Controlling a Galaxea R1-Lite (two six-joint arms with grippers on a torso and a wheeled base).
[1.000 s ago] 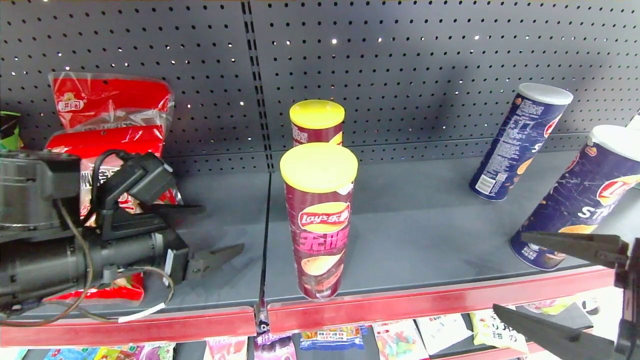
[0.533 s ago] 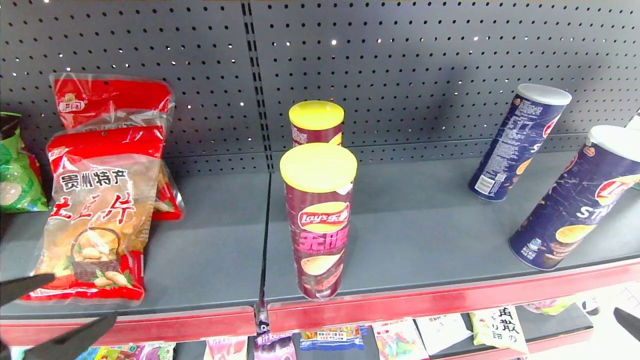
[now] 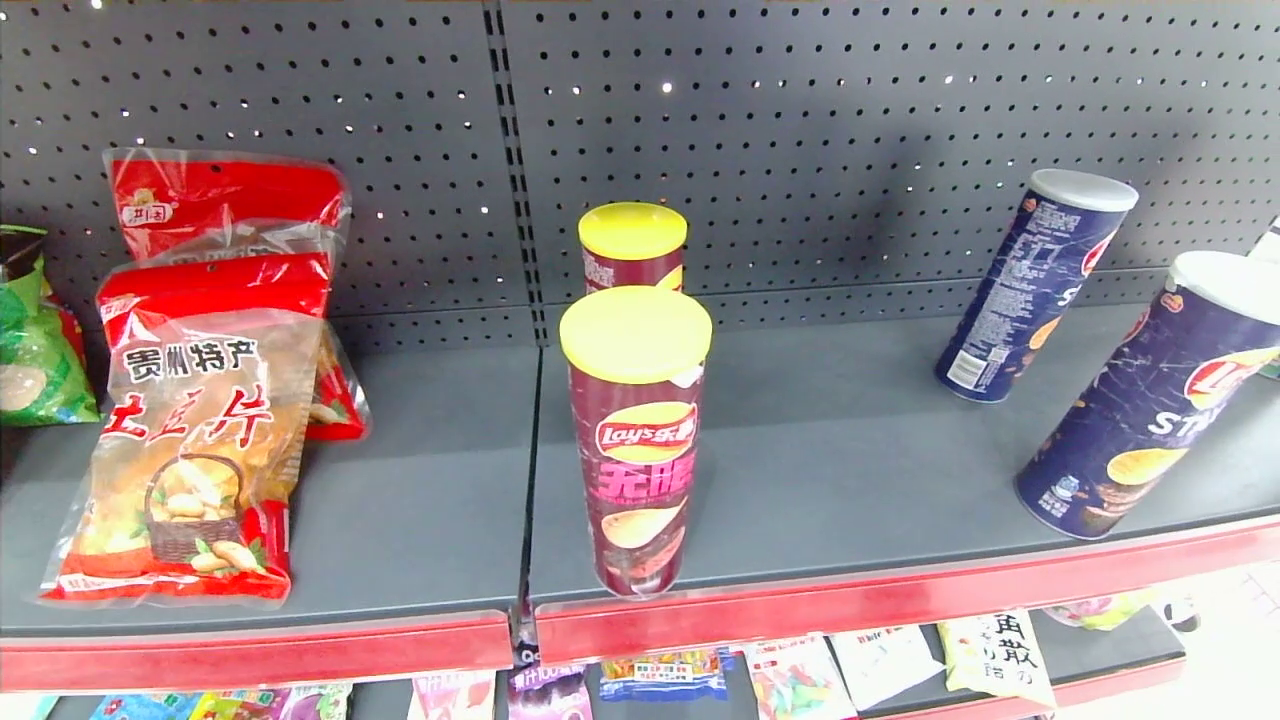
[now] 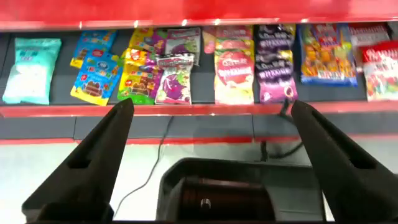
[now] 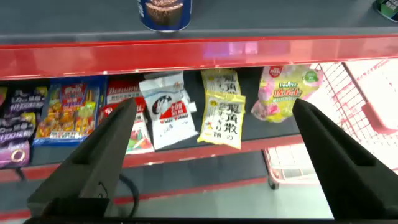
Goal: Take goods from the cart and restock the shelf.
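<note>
The grey shelf (image 3: 830, 470) holds two maroon chip cans with yellow lids, one at the front (image 3: 637, 440) and one behind it (image 3: 633, 245). Two blue cans (image 3: 1035, 285) (image 3: 1150, 400) stand at the right. A stack of red snack bags (image 3: 190, 420) lies at the left. My left gripper (image 4: 212, 104) is open and holds nothing; it is low, facing the candy bags on a lower shelf. My right gripper (image 5: 214, 106) is open with nothing in it, just below the shelf's red front edge (image 5: 199, 53), with a blue can's base (image 5: 165, 11) above it. The red wire cart (image 5: 370, 106) is beside it.
A green bag (image 3: 30, 350) sits at the shelf's far left. The lower shelf carries several small snack packets (image 5: 224, 115) and candy bags (image 4: 155, 71). Bare shelf floor lies between the maroon cans and the blue cans, and between the red bags and the maroon cans.
My left arm has drawn back from over the red bags and dropped out of the head view. My right gripper has also sunk out of it at the lower right. The goods have not moved.
</note>
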